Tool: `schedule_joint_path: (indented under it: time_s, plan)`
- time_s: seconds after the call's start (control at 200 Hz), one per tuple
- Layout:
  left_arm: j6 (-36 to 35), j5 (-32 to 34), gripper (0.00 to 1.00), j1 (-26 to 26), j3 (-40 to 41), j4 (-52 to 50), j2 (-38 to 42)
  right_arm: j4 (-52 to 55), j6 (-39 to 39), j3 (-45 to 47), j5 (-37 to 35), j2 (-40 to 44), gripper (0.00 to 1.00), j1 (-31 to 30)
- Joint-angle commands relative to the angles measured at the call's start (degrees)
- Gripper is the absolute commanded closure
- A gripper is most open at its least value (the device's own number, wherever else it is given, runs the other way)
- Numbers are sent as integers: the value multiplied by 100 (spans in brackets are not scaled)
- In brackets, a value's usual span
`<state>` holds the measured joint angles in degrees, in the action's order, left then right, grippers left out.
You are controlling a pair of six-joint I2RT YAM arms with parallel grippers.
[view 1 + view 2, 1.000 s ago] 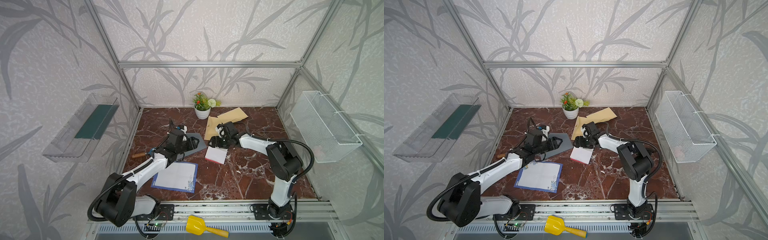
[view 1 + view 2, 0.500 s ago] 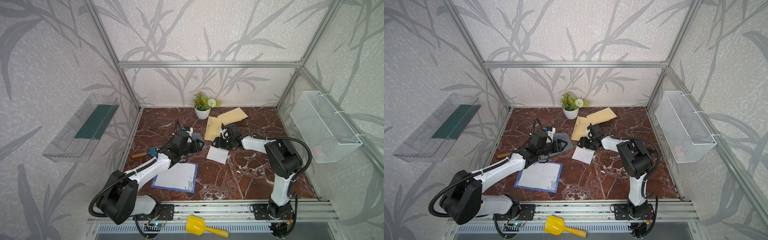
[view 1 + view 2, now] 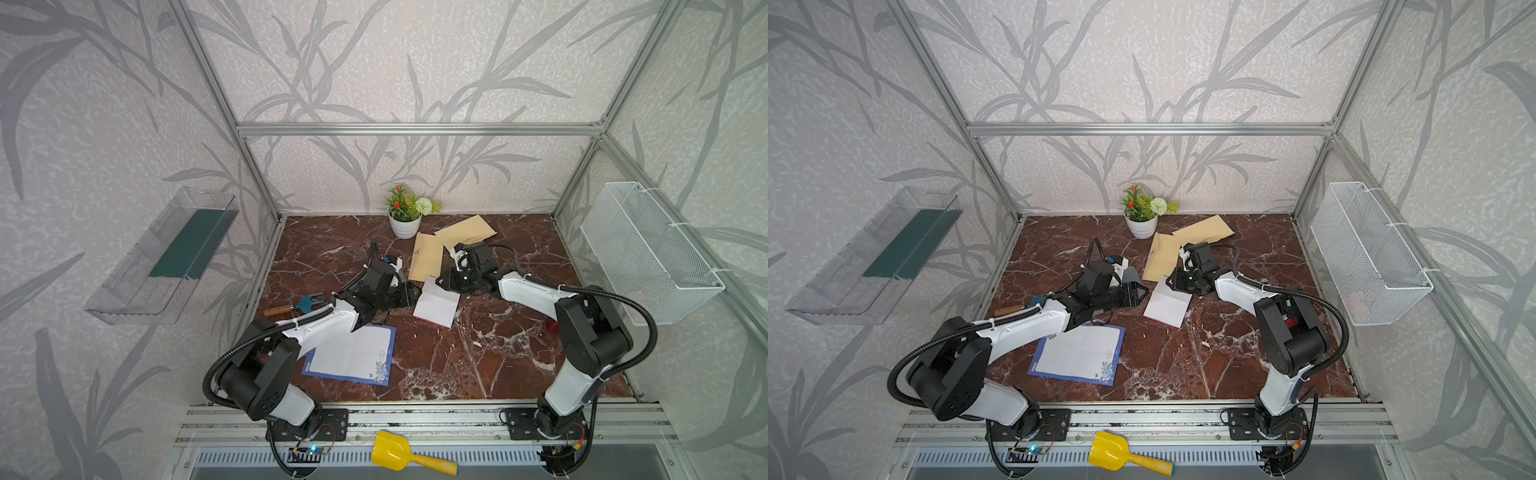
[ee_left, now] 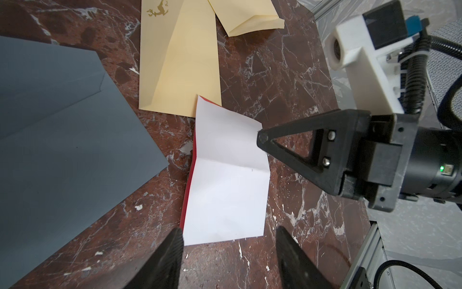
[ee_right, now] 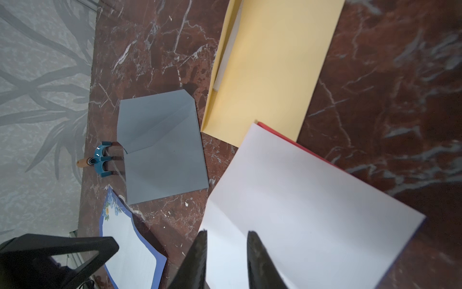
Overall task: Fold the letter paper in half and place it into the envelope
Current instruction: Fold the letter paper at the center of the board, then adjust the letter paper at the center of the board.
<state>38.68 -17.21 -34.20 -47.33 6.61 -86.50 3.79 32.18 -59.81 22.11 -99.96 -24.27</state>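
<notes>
The folded letter paper (image 3: 436, 305), white with a red underside (image 4: 190, 175), lies mid-table, its far half tilted up along a crease. My right gripper (image 3: 441, 283) sits at that raised far edge; in the right wrist view its jaws (image 5: 226, 234) stand narrowly apart over the white sheet, so it is partly shut. My left gripper (image 4: 228, 240) is open, its fingers above the table by the paper's left edge. A grey envelope (image 4: 62, 150) lies flat beside the paper, mostly under the left arm in both top views. Two yellow envelopes (image 3: 426, 262) lie behind it.
A flat sheet with a blue border (image 3: 353, 353) lies near the front left. A flower pot (image 3: 405, 226) stands at the back, a blue fork tool (image 3: 309, 300) lies at the left. A wire basket (image 3: 648, 253) hangs on the right wall, a clear shelf (image 3: 166, 257) on the left.
My right gripper's jaws have narrowed at the paper's far edge, which now stands up. The left gripper has moved right to the paper's left edge.
</notes>
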Motion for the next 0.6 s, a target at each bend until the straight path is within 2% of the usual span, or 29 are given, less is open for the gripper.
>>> schedule_joint_path:
  time_s: [0.0, 0.255, 0.595]
  plan:
    - [54, -115, 42, -60, -285, 194, -148, 463, -177, 316, -121, 363, 71, 76]
    - [107, -295, 42, -165, -561, 384, -610, 426, -205, 766, -127, 476, 71, 106]
    - [305, -447, 42, -255, -928, 786, -1532, 222, -169, 864, -116, 24, 71, 142]
